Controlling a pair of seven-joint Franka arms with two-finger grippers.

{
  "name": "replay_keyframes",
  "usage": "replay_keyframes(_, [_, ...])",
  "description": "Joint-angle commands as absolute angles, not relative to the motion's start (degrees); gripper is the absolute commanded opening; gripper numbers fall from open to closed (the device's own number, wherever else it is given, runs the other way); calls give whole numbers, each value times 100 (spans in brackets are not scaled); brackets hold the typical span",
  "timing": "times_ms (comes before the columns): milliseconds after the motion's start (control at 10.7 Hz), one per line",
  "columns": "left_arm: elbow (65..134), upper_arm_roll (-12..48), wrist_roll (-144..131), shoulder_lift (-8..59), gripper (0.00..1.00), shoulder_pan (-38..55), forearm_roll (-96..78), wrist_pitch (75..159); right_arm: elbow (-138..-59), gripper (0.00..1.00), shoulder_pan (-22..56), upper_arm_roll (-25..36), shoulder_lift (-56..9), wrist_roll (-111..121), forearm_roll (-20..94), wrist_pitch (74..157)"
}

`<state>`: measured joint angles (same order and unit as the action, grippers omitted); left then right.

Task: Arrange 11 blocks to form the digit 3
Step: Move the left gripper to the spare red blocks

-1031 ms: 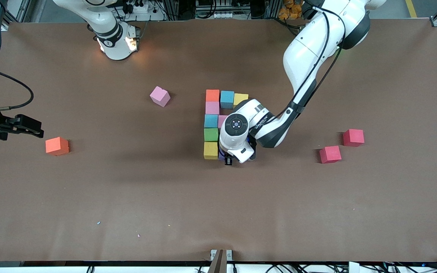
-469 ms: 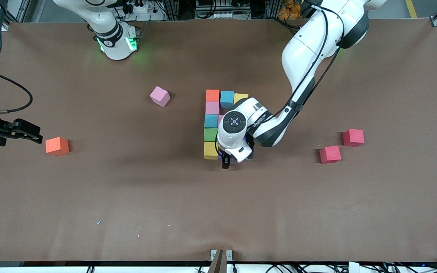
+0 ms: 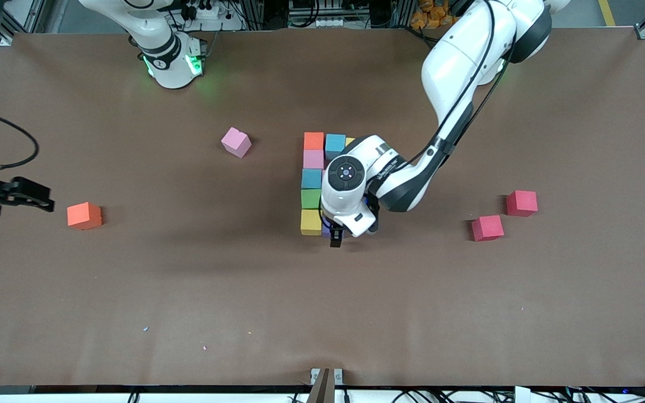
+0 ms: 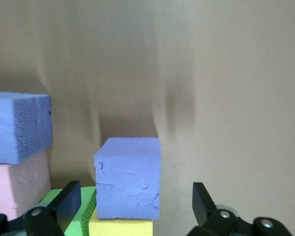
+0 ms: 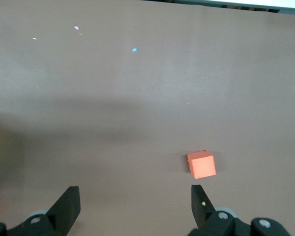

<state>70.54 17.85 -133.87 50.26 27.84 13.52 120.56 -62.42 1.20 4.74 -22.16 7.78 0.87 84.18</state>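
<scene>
front view: digit 3 (image 3: 312, 184) column runs toward camera; left hand (image 3: 336, 238) spread over purple block (image 4: 129, 177).

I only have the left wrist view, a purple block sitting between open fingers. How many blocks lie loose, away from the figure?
Observer: Four. A pink block, an orange block, a nearer red block and a farther red block.
Operator: Where are the red ones?
Observer: Both are toward the left arm's end of the table, close together but not touching.
Operator: And the right arm?
Observer: It waits. The right gripper hovers open beside the orange block, toward the right arm's end.
</scene>
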Motion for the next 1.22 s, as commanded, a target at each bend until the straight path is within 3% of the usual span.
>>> replay_keyframes(0, [7329,1758,-13342,4519,100,2323,1134,11638,-6390,100,-70,334,-2092,888,132,8455])
replay_keyframes(281, [8336,1775,-12642,3739,100,1383,1143,11540,-6390,100,26,325,-2083,817,114,8420])
replay_keyframes(562, [9559,2266,-11771,3078,100,40,1160,11759,-6381,100,88,351,-2074,817,88,8411])
replay_keyframes(1125, [11651,2294,-11487,2523,100,-1343,1686,13900,-6354,100,-60,343,-2056,870,210,8516])
